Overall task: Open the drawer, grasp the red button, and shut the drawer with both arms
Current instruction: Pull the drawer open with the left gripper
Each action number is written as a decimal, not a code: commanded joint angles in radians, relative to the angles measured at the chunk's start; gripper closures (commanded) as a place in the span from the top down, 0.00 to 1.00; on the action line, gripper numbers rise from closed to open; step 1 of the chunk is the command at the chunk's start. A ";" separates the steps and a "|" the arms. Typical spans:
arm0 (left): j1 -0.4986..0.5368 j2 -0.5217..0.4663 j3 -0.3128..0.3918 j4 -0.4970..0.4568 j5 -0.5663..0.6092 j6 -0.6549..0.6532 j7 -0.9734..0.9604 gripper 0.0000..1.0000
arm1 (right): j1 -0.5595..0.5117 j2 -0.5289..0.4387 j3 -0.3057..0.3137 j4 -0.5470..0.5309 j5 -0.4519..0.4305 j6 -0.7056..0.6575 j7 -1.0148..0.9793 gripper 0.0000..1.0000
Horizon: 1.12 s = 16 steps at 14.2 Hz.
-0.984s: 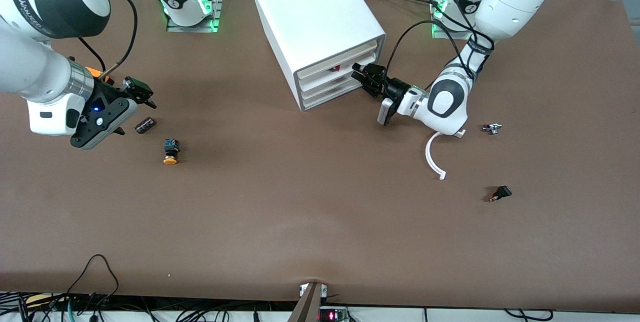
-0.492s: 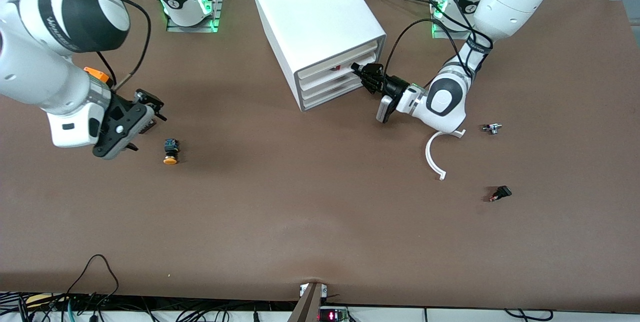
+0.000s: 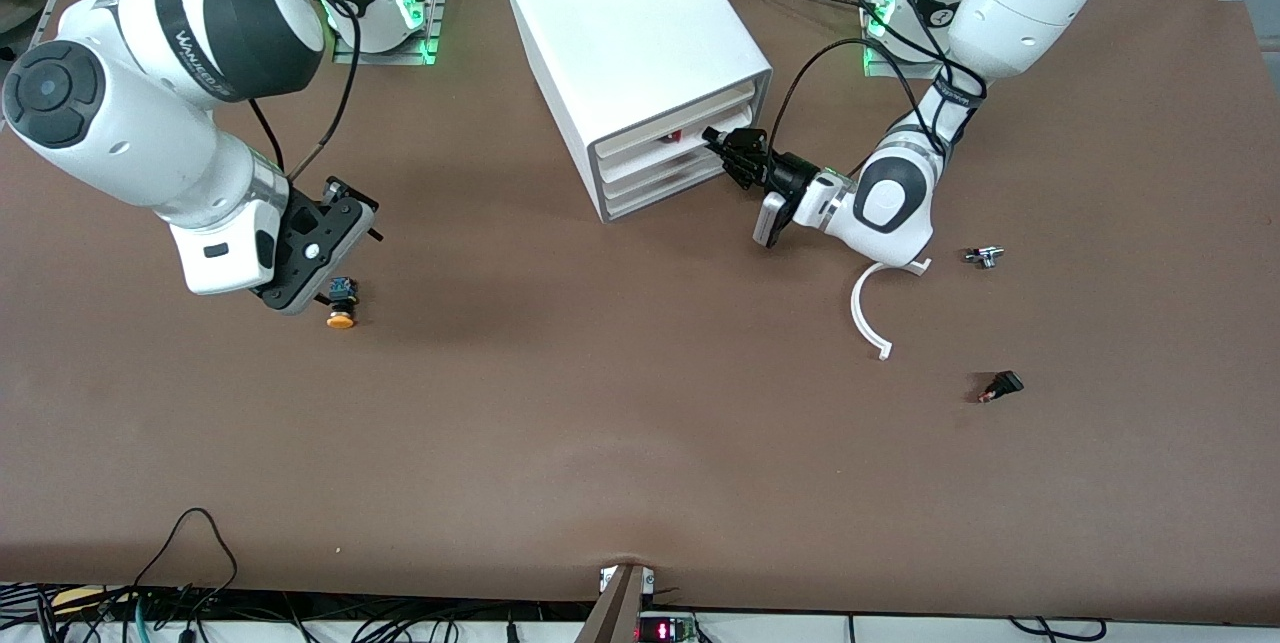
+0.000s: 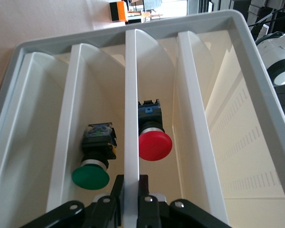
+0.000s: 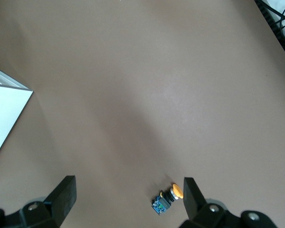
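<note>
Left hand is clamped shut; right hand hangs spread wide.

cabinet toward the robots' bases, drawer second from its top, button in the drawer, second button in the drawer below, third button on the table toward the right arm's end

Right gripper now over orange button
</note>
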 commanded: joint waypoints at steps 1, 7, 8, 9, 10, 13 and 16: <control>0.019 0.048 0.006 0.064 -0.018 0.000 0.020 0.00 | 0.001 0.028 -0.006 0.032 0.022 0.001 -0.019 1.00; 0.070 0.061 0.045 0.166 0.059 0.000 -0.037 0.00 | 0.001 0.053 -0.008 0.033 0.087 0.022 -0.059 1.00; 0.088 0.061 0.045 0.192 0.077 0.000 -0.063 0.00 | 0.003 0.055 -0.006 0.033 0.087 0.036 -0.076 1.00; 0.099 0.063 0.045 0.215 0.102 0.000 -0.092 0.00 | 0.012 0.055 -0.006 0.033 0.087 0.042 -0.085 1.00; 0.105 0.066 0.046 0.239 0.115 0.000 -0.118 0.00 | 0.024 0.061 -0.006 0.033 0.085 0.045 -0.094 1.00; 0.134 0.106 0.046 0.299 0.139 -0.002 -0.138 0.00 | 0.061 0.068 -0.006 0.033 0.078 0.054 -0.096 1.00; 0.133 0.108 0.046 0.301 0.152 0.000 -0.138 0.19 | 0.104 0.076 -0.006 0.033 0.075 0.091 -0.125 1.00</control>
